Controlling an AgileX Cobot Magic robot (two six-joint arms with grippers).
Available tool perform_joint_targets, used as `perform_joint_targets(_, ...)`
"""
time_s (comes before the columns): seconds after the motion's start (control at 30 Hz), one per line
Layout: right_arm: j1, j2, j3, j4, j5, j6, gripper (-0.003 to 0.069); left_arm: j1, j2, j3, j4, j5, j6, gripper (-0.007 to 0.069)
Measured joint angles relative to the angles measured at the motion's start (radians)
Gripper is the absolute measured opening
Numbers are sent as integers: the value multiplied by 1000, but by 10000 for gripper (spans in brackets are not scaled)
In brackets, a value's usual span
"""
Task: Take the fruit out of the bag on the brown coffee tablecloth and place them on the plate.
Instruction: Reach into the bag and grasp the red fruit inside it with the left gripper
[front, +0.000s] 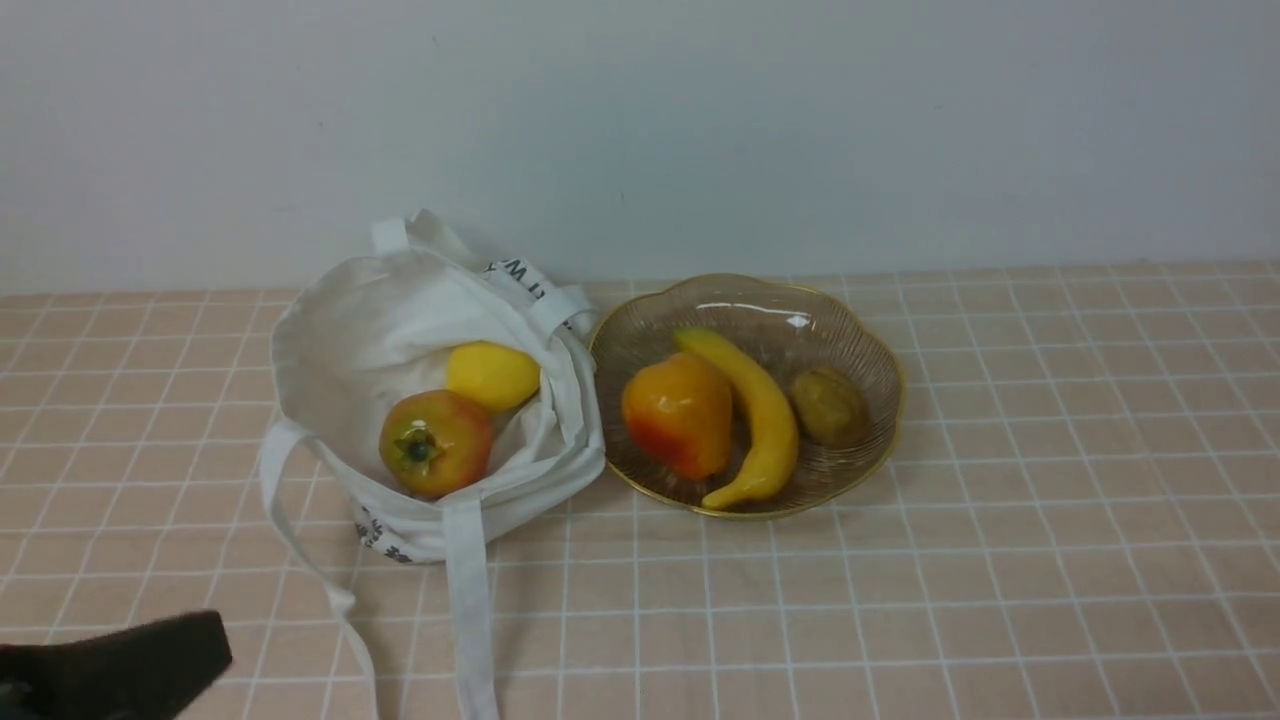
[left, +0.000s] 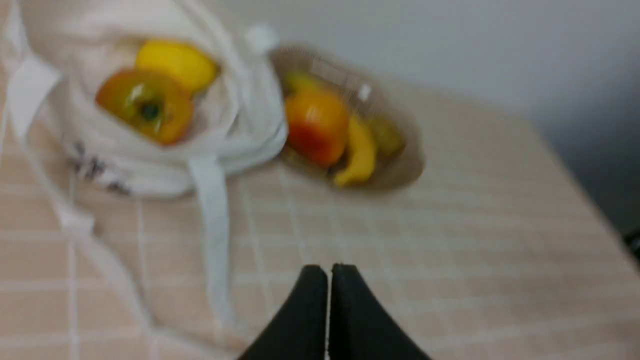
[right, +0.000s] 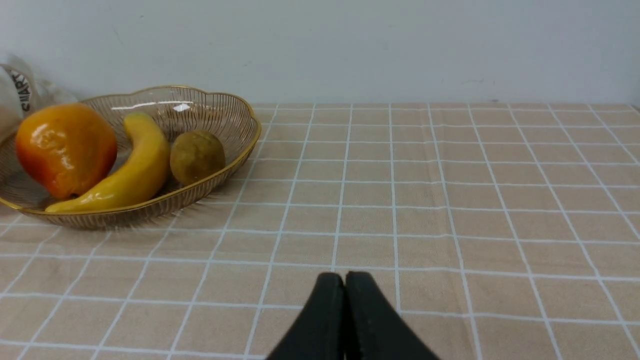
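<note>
Two items I log in the bag (front: 340, 340): red-orange fruit (front: 434, 443), lemon (front: 491, 375). The plate (front: 760, 300) beside it carries pear (front: 678, 412), banana (front: 762, 420), kiwi (front: 828, 404). My left gripper (left: 328, 267) and right gripper (right: 345, 274): clenched, empty.

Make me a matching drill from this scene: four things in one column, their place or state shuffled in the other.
Column one
1 lemon
2 banana
3 left gripper
4 plate

Column two
a shut, holding nothing
b on the tablecloth, right of the bag in the front view
c inside the bag
d lying in the plate

Pairs: 1-c, 2-d, 3-a, 4-b
</note>
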Motion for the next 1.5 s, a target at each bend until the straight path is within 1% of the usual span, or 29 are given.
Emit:
perform_joint_targets(0.07, 0, 0, 0, 0, 0, 0, -14, 0, 156, -79, 116, 149, 0, -8)
perform_joint_targets(0.1, 0, 0, 0, 0, 0, 0, -14, 0, 171, -87, 127, 149, 0, -8)
perform_joint_targets(0.17, 0, 0, 0, 0, 0, 0, -14, 0, 331, -186, 241, 265, -1, -7)
perform_joint_targets(0.2, 0, 0, 0, 0, 0, 0, -14, 0, 411, -230, 287, 291, -4, -7)
perform_joint_targets(0.27, 0, 0, 0, 0, 0, 0, -14, 0, 473, -274, 311, 299, -5, -7)
perform_joint_targets(0.3, 0, 0, 0, 0, 0, 0, -14, 0, 572, -354, 322, 302, -7, -7)
perform_joint_targets(0.4, 0, 0, 0, 0, 0, 0, -14, -5, 657, -431, 305, 302, -7, -7)
perform_joint_targets(0.43, 0, 0, 0, 0, 0, 0, -14, -32, 757, -528, 281, 302, -4, -6)
perform_joint_targets(0.5, 0, 0, 0, 0, 0, 0, -14, -60, 794, -566, 280, 302, -4, -3)
perform_joint_targets(0.53, 0, 0, 0, 0, 0, 0, -14, -105, 850, -624, 289, 300, -4, 1)
perform_joint_targets(0.6, 0, 0, 0, 0, 0, 0, -14, -168, 931, -702, 331, 277, -18, 15)
perform_joint_targets(0.63, 0, 0, 0, 0, 0, 0, -14, -168, 931, -702, 331, 277, -18, 15)
perform_joint_targets(0.7, 0, 0, 0, 0, 0, 0, -14, -208, 982, -751, 385, 260, -53, 31)
perform_joint_targets(0.73, 0, 0, 0, 0, 0, 0, -14, -232, 1027, -791, 440, 246, -95, 52)
perform_joint_targets(0.8, 0, 0, 0, 0, 0, 0, -14, -249, 1068, -827, 500, 233, -137, 76)
perform_joint_targets(0.83, 0, 0, 0, 0, 0, 0, -14, -262, 1102, -854, 550, 219, -187, 111)
perform_joint_targets(0.93, 0, 0, 0, 0, 0, 0, -14, -277, 1182, -906, 657, 188, -280, 223)
perform_joint_targets(0.97, 0, 0, 0, 0, 0, 0, -14, -278, 1186, -907, 667, 186, -288, 239)
perform_joint_targets(1.03, 0, 0, 0, 0, 0, 0, -14, -278, 1234, -920, 713, 166, -313, 351)
perform_joint_targets(1.07, 0, 0, 0, 0, 0, 0, -14, -278, 1237, -920, 715, 164, -314, 360)
perform_joint_targets(1.1, 0, 0, 0, 0, 0, 0, -14, -278, 1262, -921, 727, 146, -321, 431)
perform_joint_targets(1.13, 0, 0, 0, 0, 0, 0, -14, -278, 1276, -921, 732, 137, -321, 467)
perform_joint_targets(1.17, 0, 0, 0, 0, 0, 0, -14, -278, 1282, -921, 732, 130, -322, 484)
perform_joint_targets(1.2, 0, 0, 0, 0, 0, 0, -14, -278, 1306, -921, 736, 101, -325, 564)
perform_joint_targets(1.23, 0, 0, 0, 0, 0, 0, -14, -279, 1315, -921, 737, 92, -325, 578)
perform_joint_targets(1.33, 0, 0, 0, 0, 0, 0, -14, -280, 1355, -921, 744, 50, -326, 655)
perform_joint_targets(1.5, 0, 0, 0, 0, 0, 0, -14, -280, 1411, -921, 744, -3, -328, 676)
